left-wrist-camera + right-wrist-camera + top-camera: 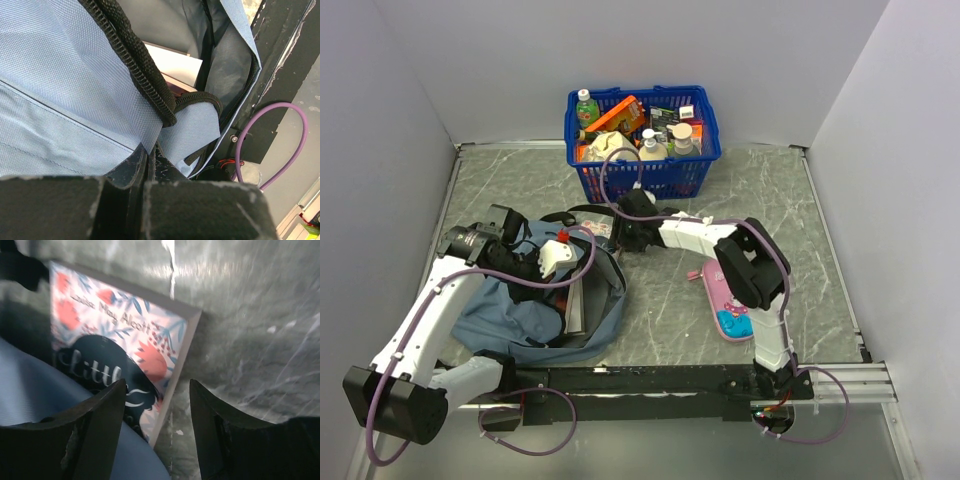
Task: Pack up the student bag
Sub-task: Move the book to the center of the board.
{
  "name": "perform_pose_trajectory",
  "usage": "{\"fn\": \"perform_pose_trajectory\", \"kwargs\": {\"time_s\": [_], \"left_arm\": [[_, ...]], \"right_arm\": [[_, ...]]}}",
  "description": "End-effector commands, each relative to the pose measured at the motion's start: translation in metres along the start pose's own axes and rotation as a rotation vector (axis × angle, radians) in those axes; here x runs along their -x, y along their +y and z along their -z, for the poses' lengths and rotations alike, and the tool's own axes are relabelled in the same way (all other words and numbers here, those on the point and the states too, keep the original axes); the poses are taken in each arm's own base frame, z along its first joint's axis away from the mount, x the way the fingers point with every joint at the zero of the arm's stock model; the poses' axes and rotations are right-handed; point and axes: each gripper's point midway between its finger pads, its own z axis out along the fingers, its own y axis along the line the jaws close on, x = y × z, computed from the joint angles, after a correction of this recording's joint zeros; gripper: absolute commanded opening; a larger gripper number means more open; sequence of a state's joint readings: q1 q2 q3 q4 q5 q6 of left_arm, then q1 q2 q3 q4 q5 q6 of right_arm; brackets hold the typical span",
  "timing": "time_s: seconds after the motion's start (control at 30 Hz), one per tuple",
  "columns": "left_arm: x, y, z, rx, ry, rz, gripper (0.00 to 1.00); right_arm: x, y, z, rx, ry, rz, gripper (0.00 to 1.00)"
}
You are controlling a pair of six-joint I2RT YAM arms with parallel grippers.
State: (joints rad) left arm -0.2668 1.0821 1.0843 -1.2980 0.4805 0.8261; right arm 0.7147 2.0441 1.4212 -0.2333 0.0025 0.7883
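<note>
**Left jaws.** Closed. They pinch the bag (60, 100) fabric just beside the black zip (145, 80) at the edge of the opening. The compartment is open. One flat white-edged item (175, 62) lies inside; what it is cannot be told.

**Right jaws.** Open about halfway, holding nothing. They hang over one book (120, 340) with a floral cover. The book lies flat on the counter (670, 320), and blue bag fabric (30, 390) covers one corner of it. Whether the jaws touch the book cannot be told.

**Item count.**
- Bag (510, 310): one. It lies on the left side of the counter, near the front, under the left arm.
- Pencil case (725, 305): one, pink. It lies on the counter beside the right arm, well apart from the bag.
- Basket (645, 180): one, blue. It stands at the far edge of the counter. It holds bottles and packets; their count cannot be told.
- Purple cable (272, 130): one along each arm.
</note>
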Motion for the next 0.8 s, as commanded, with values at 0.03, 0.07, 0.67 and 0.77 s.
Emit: {"fn": "perform_pose_trajectory", "kwargs": {"time_s": [0.03,0.07,0.67,0.77], "left_arm": [[0.011,-0.002,0.004,-0.018,-0.04,-0.029,0.01],[0.011,-0.001,0.004,-0.019,-0.039,-0.028,0.01],[0.011,-0.003,0.005,-0.023,-0.04,-0.034,0.01],[0.013,-0.003,0.007,-0.017,-0.049,-0.037,0.01]], "right_arm": [[-0.011,0.012,-0.004,-0.002,0.026,-0.018,0.61],[-0.011,0.014,-0.006,-0.002,0.027,-0.022,0.61],[-0.017,-0.033,-0.002,-0.113,-0.05,-0.118,0.0],[-0.007,-0.056,0.011,-0.145,-0.084,-0.145,0.0]]}}
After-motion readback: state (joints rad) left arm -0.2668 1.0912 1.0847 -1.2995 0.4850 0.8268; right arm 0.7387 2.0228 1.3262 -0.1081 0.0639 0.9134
